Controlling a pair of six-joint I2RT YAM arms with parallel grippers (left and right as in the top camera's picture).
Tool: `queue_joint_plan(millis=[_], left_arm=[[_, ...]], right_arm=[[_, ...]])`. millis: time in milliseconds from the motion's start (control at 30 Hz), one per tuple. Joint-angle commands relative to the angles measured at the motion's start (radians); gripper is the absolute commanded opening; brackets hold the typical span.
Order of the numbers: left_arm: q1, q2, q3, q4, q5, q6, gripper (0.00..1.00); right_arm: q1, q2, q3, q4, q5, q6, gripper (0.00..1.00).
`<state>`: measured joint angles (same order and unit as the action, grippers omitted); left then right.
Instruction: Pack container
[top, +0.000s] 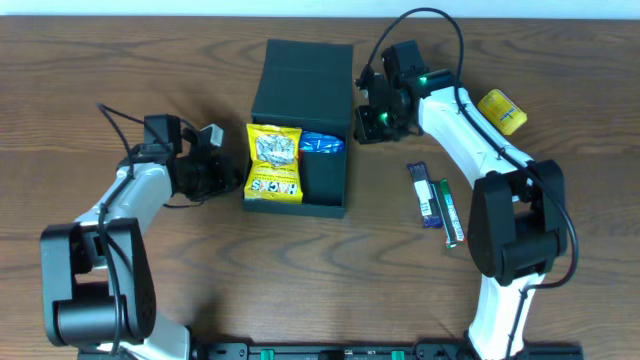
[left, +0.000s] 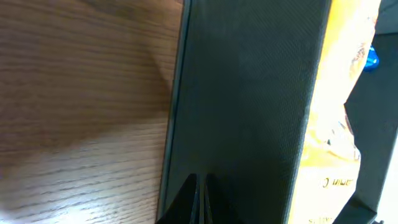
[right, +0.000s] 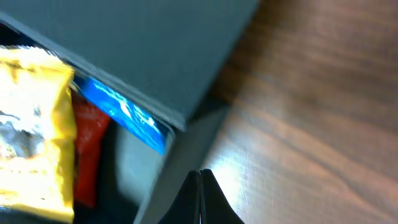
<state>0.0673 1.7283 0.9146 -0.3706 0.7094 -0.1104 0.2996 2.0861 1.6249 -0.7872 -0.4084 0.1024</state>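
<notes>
At the bottom edge of the left wrist view, closest to the lens, the left gripper is seen pressed together with nothing pinched. It lies just at the dark side wall of the container; whether it touches cannot be told. In the right wrist view the right gripper is likewise pressed together and empty at the bottom centre, just beside the container's corner. Beyond it, the flap lid fills the upper left and overhangs a blue packet, a red packet and a yellow packet. From overhead the container is found at the upper centre of the worktop, flanked closely by both grippers. A push from either closed gripper would probably slide or twist the box out of place. The yellow packet is judged to ride high along the box's left side, so the lid could be blocked, or the packet crushed, if the flap were pressed down. Farther off, at the right of the frame, a purple bar, a green bar and a loose yellow pack lie unpacked and could be shut out if the lid were closed first.
</notes>
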Motion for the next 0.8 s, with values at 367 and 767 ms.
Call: queue_joint_plan(millis=[367, 767], left_arm=[[-0.050, 0.011, -0.003, 0.006, -0.010, -0.063, 0.06], [-0.010, 0.011, 0.010, 0.033, -0.011, -0.061, 0.06]], right_arm=[[0.008, 0.049, -0.008, 0.073, -0.023, -0.006, 0.01], [-0.029, 0.013, 0.135, -0.082, 0.107, -0.023, 0.01]])
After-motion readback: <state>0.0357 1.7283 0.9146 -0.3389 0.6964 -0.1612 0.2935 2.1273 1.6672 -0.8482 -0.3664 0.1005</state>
